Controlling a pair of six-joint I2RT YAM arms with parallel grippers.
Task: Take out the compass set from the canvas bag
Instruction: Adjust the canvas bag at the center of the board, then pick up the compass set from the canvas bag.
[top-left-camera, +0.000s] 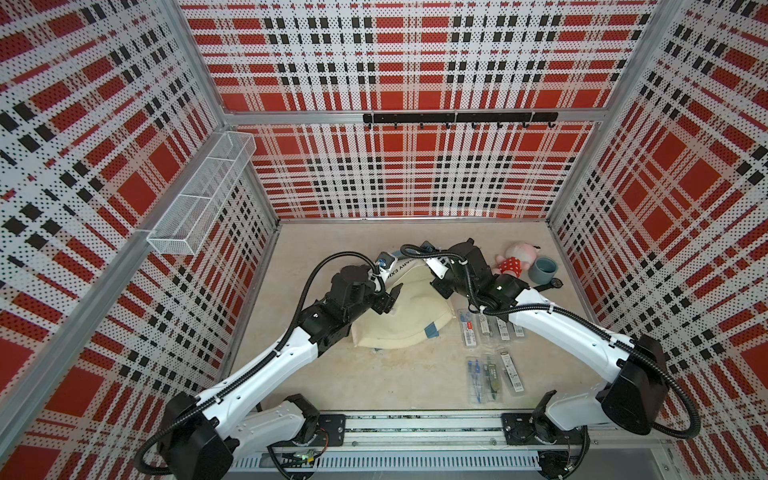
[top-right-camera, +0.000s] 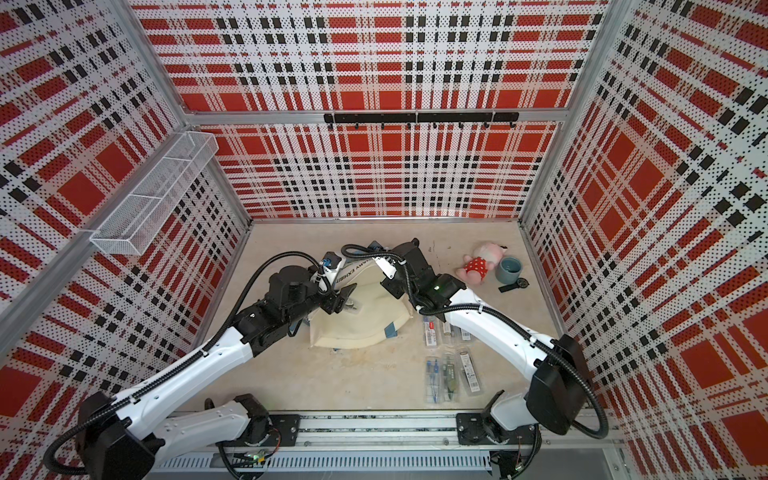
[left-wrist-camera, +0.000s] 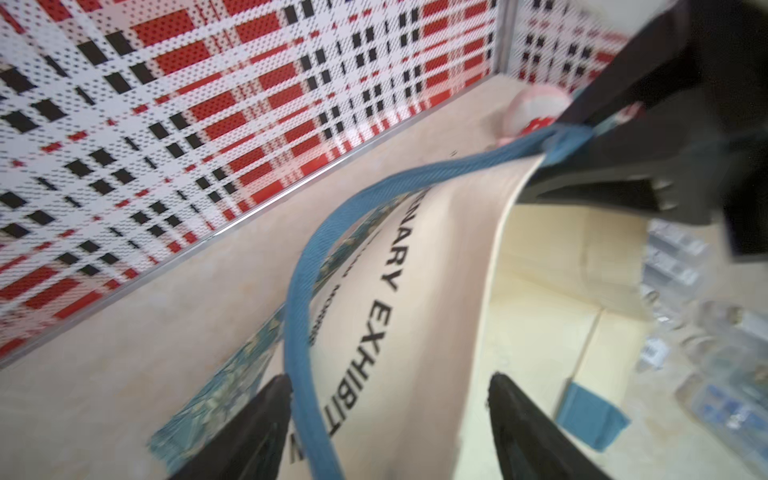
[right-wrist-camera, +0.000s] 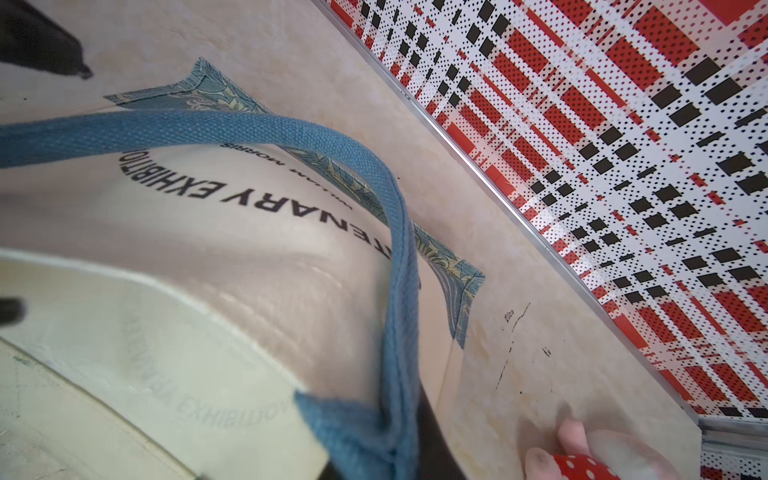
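Observation:
The cream canvas bag lies mid-table with its mouth towards the front right. My right gripper is shut on the blue strap handle where it meets the rim, and holds the bag's upper side raised. My left gripper hangs open over the bag's left rim, with the strap running beside one finger. Only cream lining shows inside the bag. Clear cases holding compass sets lie on the table to the front right of the bag.
Several small clear packets lie in a row under the right forearm. A pink plush toy, a grey cup and a small black item sit at the back right. A wire basket hangs on the left wall.

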